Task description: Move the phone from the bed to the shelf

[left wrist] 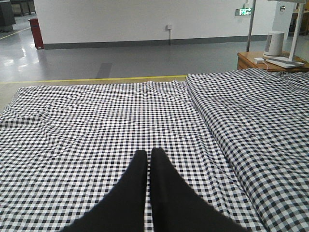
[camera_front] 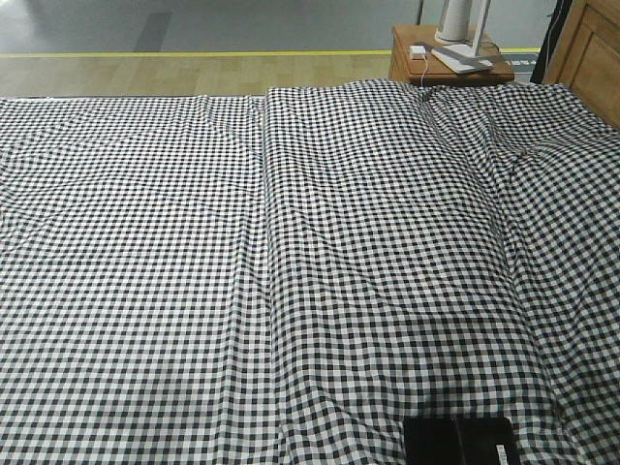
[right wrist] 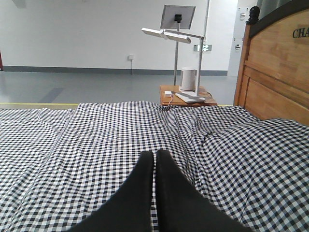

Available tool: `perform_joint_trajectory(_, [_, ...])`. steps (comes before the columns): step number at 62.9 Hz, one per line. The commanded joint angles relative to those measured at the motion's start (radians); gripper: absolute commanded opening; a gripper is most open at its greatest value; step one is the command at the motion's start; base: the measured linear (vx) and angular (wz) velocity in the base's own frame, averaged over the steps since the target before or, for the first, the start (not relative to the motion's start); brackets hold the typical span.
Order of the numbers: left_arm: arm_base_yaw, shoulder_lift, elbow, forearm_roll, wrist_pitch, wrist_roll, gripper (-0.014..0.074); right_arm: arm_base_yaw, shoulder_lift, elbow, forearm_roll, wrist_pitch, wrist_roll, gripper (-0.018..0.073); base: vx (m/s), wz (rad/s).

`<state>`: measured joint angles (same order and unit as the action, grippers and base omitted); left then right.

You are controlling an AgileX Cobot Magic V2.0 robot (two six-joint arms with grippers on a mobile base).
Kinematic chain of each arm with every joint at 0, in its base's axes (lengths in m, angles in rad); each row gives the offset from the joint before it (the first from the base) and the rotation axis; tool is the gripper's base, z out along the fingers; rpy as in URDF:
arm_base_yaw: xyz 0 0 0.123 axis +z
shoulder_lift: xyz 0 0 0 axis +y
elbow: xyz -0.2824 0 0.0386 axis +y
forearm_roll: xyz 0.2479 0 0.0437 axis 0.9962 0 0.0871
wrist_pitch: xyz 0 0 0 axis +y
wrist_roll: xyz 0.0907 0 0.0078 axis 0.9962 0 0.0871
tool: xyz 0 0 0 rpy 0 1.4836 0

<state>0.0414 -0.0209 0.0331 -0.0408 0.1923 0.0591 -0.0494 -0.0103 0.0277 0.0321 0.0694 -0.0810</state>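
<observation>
One phone (camera_front: pixel 459 441), perhaps partly cropped, lies on one bed (camera_front: pixel 194 242).

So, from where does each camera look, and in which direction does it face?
Front view: high, looking down over the bed toward the nightstand; phone at the bottom edge; no robot part shows.
Left wrist: low over the bed, facing the white wall; the shut left tool shows.
Right wrist: low, facing the headboard and lamp; the shut right tool shows.
Shared: all three views show the checked bed and the nightstand.
</observation>
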Motion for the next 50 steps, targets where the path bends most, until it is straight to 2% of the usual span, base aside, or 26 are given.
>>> perform_joint_trajectory(1, [0.001, -0.006, 0.006, -0.009, -0.075, 0.0, 0.0001, -0.006, -0.011, 0.009, -0.009, -0.075, -0.01, -0.0005, 0.0, 0.0])
perform_joint_trajectory(50, [0.001, -0.006, 0.006, -0.009, -0.075, 0.0, 0.0001, -0.006, -0.011, 0.009, -0.009, -0.075, -0.01, -0.0005, 0.0, 0.0])
